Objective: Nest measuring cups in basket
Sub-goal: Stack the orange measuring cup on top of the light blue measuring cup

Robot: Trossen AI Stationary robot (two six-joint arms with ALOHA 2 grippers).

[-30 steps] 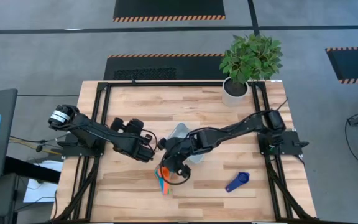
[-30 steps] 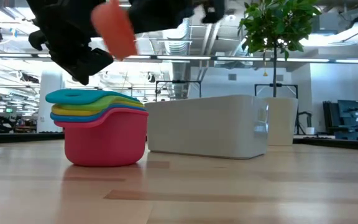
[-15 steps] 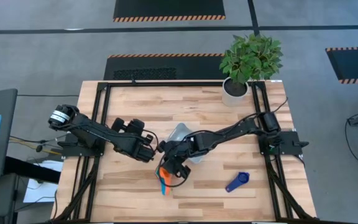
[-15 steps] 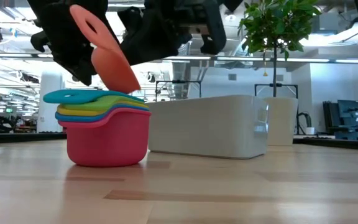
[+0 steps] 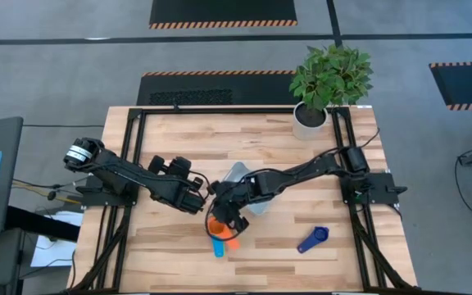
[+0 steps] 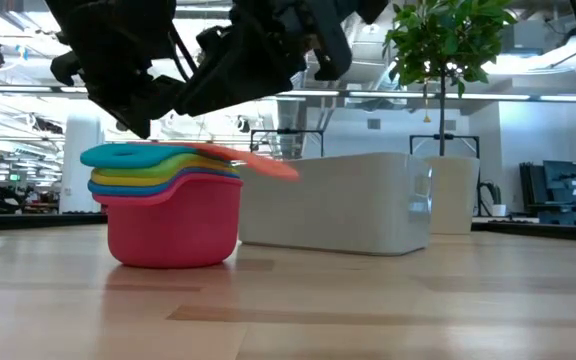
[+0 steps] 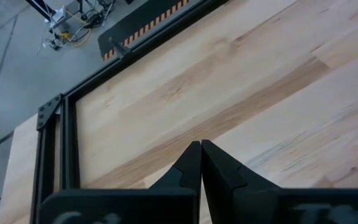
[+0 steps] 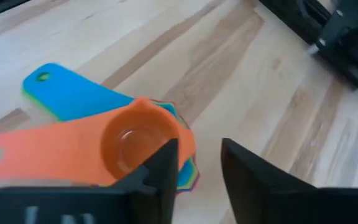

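step: I drop orange cup [image 8: 138, 144] in stack [image 6: 168, 215] | R gripper [image 8: 197, 165] apart, L gripper [image 7: 201, 163] together | next: dark blue cup [image 5: 313, 239]

We look straight down on the table [image 5: 170, 246]; our low camera faces level across it, sharing the cup stack [image 6: 168, 215] at 6 o'clock.

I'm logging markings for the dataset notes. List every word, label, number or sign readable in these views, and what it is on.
None can be read.
Left wrist view: pale raised marks on the left gripper's housing, cut off by the picture's edge, illegible.
Right wrist view: similar pale marks on the right gripper's housing, blurred, illegible.
The orange cup, the stacked cups and the basket show no lettering.
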